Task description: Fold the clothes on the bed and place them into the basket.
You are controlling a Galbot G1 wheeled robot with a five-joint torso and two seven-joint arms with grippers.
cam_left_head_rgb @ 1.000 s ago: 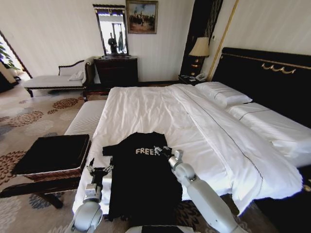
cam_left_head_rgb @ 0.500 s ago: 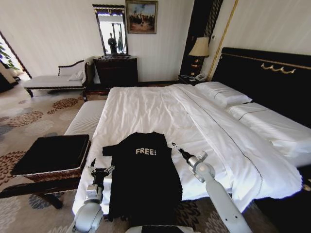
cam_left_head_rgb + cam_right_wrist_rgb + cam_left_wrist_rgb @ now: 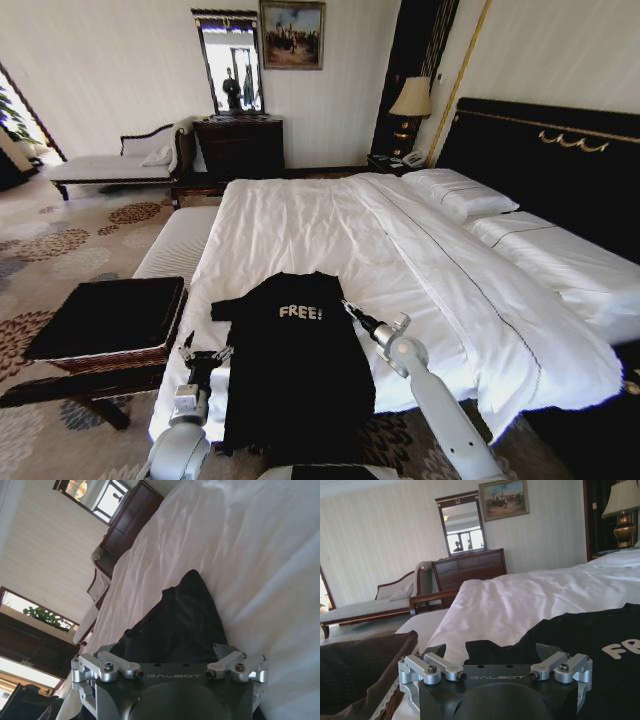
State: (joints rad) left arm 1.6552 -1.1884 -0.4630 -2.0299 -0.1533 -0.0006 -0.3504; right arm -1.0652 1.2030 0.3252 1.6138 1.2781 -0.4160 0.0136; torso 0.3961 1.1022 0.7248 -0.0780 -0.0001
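We see the right end effector [image 3: 350, 309] reaching low over the bed [image 3: 420, 270], jaws released, at the right edge of the black T-shirt [image 3: 295, 360]. Half a second ago it sat slightly farther right. Left end effector [image 3: 205, 353] hovers released at the shirt's left edge, unchanged. The shirt lies flat at the bed's near end.

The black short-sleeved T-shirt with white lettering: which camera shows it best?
The head view: the whole black short-sleeved T-shirt lies flat on the white bed, lettering readable. The left wrist view shows its chest part, the right wrist view one bunched sleeve.
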